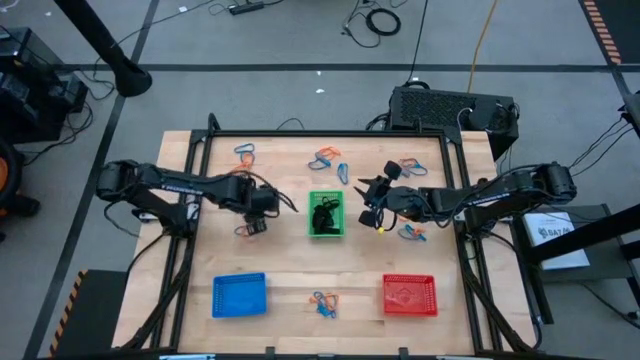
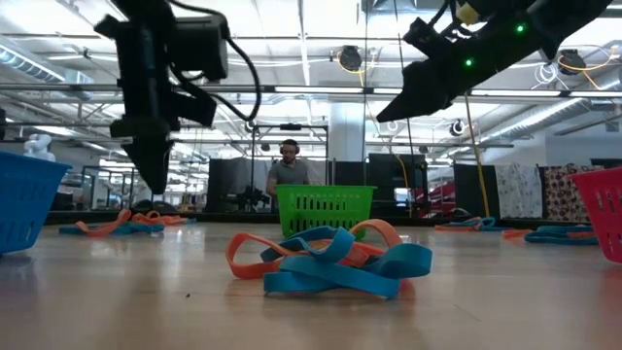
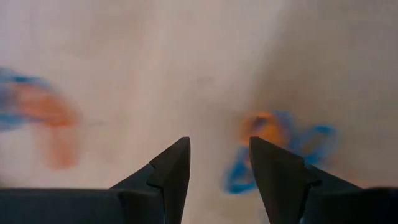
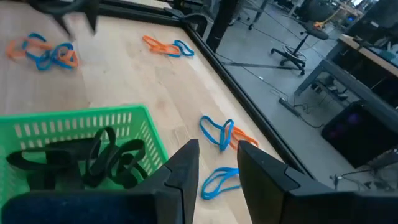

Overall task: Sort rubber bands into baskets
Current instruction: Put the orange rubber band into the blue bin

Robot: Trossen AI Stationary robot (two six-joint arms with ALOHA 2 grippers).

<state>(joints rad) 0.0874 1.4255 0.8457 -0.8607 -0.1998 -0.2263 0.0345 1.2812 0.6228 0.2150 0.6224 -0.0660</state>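
The green basket (image 1: 326,230) stands mid-table and holds several black rubber bands (image 4: 93,155). The blue basket (image 1: 240,296) and the red basket (image 1: 410,295) stand near the front edge. Loose orange and blue rubber bands lie in small heaps (image 1: 328,160) (image 1: 245,153) (image 1: 410,167) (image 1: 412,232) (image 1: 323,303). My left gripper (image 1: 252,226) points down, open and empty, left of the green basket, above blurred orange and blue bands (image 3: 280,140). My right gripper (image 1: 366,200) hangs above the table just right of the green basket (image 4: 74,127), open and empty.
A black metal frame (image 1: 300,134) borders the wooden table. A black box (image 1: 450,108) with cables sits beyond the far edge. In the low view a heap of bands (image 2: 330,258) lies near the front, and a person (image 2: 289,175) stands far behind the table.
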